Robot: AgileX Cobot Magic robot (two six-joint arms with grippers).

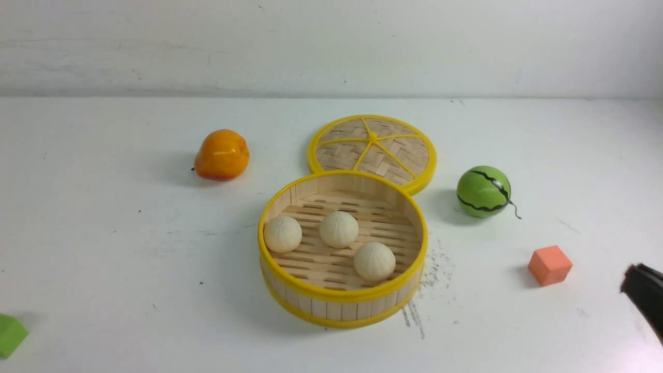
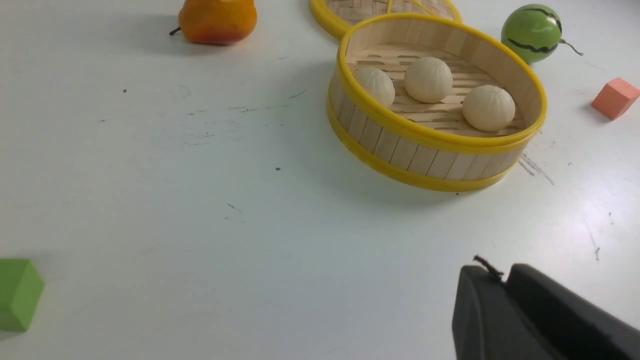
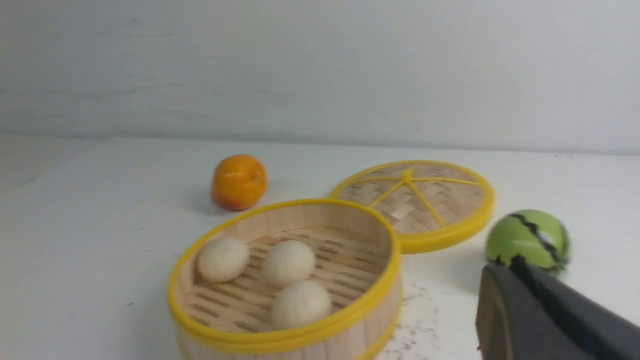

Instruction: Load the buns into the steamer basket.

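Note:
The steamer basket (image 1: 342, 296) stands at the table's middle. Three cream-white buns lie on its slatted floor: one at the left (image 1: 282, 234), one in the middle (image 1: 339, 229), one at the front right (image 1: 374, 261). They also show in the left wrist view (image 2: 428, 79) and the right wrist view (image 3: 288, 262). My right gripper (image 1: 634, 282) is shut and empty at the right edge, well right of the basket; it also shows in the right wrist view (image 3: 505, 265). My left gripper (image 2: 492, 272) is shut and empty, in front of the basket; it is out of the front view.
The flat woven lid (image 1: 373, 150) lies behind the basket. An orange fruit (image 1: 221, 154) sits back left, a green watermelon ball (image 1: 484, 191) to the right, an orange cube (image 1: 549, 265) near my right gripper, and a green block (image 1: 10, 334) at the front left edge.

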